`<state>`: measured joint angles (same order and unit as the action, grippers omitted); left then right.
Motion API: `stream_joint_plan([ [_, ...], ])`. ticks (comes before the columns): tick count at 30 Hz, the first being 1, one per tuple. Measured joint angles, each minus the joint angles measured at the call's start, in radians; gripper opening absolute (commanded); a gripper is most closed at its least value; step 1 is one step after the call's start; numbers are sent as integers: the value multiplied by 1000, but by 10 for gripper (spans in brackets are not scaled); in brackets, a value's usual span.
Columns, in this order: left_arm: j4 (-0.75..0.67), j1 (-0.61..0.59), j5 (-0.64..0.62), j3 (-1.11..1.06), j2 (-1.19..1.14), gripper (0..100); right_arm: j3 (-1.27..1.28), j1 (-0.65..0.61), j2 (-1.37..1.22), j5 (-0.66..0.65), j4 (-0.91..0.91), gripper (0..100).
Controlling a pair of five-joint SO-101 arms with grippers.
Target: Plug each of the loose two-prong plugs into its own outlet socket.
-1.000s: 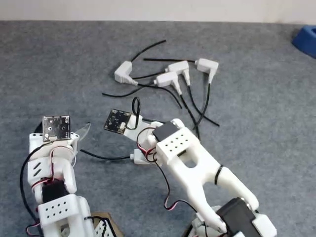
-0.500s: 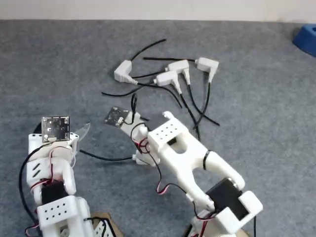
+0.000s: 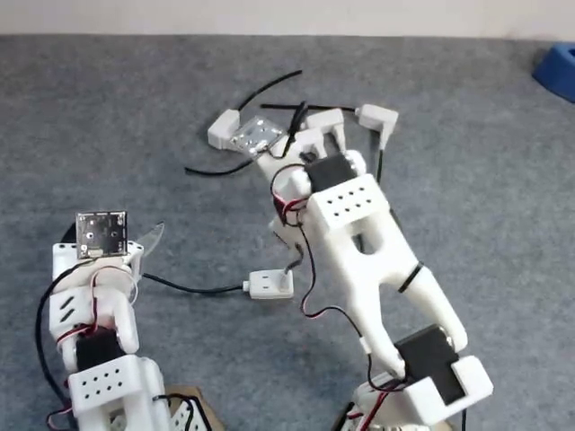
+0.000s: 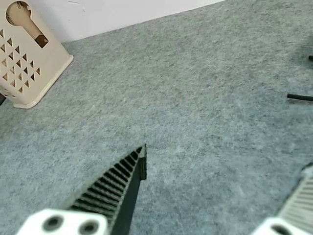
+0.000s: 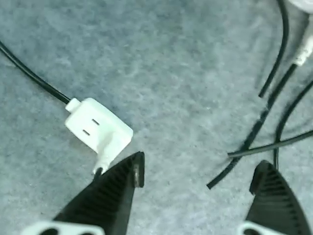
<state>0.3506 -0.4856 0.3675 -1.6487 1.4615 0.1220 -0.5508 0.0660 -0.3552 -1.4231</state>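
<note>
Several white plugs with short black cords lie in a cluster at the far middle of the grey carpet: one at the left (image 3: pixel 224 131), one at the right (image 3: pixel 377 117), another between them (image 3: pixel 329 120). My right gripper (image 3: pixel 274 142) hovers over this cluster. In the right wrist view it (image 5: pixel 198 176) is open and holds nothing, with a white two-slot connector (image 5: pixel 98 129) just off one fingertip. A white outlet socket (image 3: pixel 268 285) on a black cord lies mid-table. Near the front left, my left gripper (image 3: pixel 148 241) (image 4: pixel 225 166) is open over bare carpet.
Loose black cords (image 5: pixel 266 112) cross the carpet beside the right gripper. A beige perforated basket (image 4: pixel 24 54) stands by the wall. A blue object (image 3: pixel 557 72) sits at the far right edge. A black cord end (image 4: pixel 299 97) lies off from the left gripper.
The right arm has swung from the mid-table socket away to the far plug cluster, leaving that socket uncovered. The left arm has not moved.
</note>
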Motion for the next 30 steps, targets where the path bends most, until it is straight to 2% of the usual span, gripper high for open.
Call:
stream_joint_plan([
  [3,54,26,0,0,0,447,-69,38,11,23,-29,329],
  [6,178,152,0,21,0,447,-216,149,38,98,-80,329],
  [11,468,405,-26,210,0,447,-473,476,43,216,-219,329],
  [14,643,528,-86,356,0,447,-493,687,51,238,-256,329],
  [18,779,724,-101,411,2,447,-419,839,52,221,-267,329],
  [20,793,781,-101,411,-11,447,-333,870,52,199,-239,329],
  [23,776,802,-101,411,-89,447,-175,885,66,193,-137,329],
  [27,701,812,-97,423,-276,447,84,885,167,192,37,329],
  [30,657,809,-35,483,-459,447,262,881,282,190,133,329],
])
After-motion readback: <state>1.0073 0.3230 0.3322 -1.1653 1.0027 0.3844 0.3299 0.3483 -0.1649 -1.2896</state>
